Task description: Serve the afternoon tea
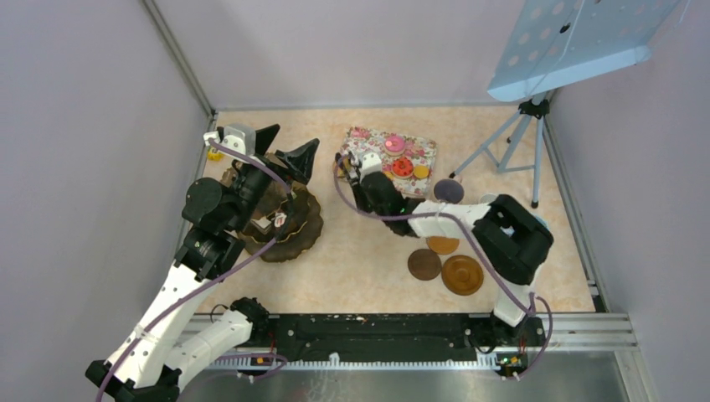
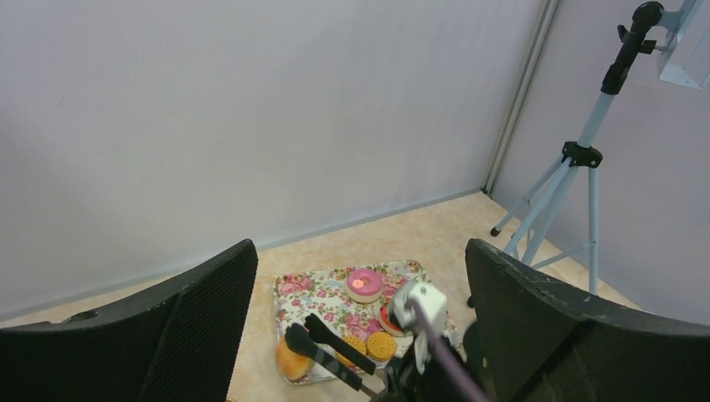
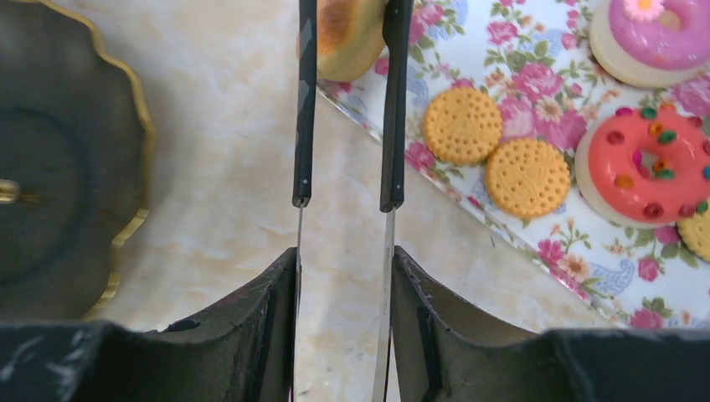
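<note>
My right gripper (image 3: 343,260) is shut on the black tongs (image 3: 303,126) and reaches to the near-left corner of the rose-patterned tray (image 1: 416,148). The tong tips stand either side of a golden bun (image 3: 347,33) at that corner. Three round orange biscuits (image 3: 462,126), a pink-iced cake (image 3: 661,38) and a coral sprinkled cake (image 3: 649,163) lie on the tray. My left gripper (image 1: 285,149) is open and empty, raised above the dark tiered stand (image 1: 301,230). In the left wrist view the tray (image 2: 322,297), tongs (image 2: 331,347) and bun (image 2: 291,362) show between its fingers. A lilac mug (image 1: 449,191) stands right of the tray.
Three brown saucers (image 1: 462,275) lie near the right arm's base. A blue tripod (image 1: 523,138) with a perforated board stands at the back right. A small yellow object (image 1: 215,154) lies by the left wall. Walls close in the table on three sides.
</note>
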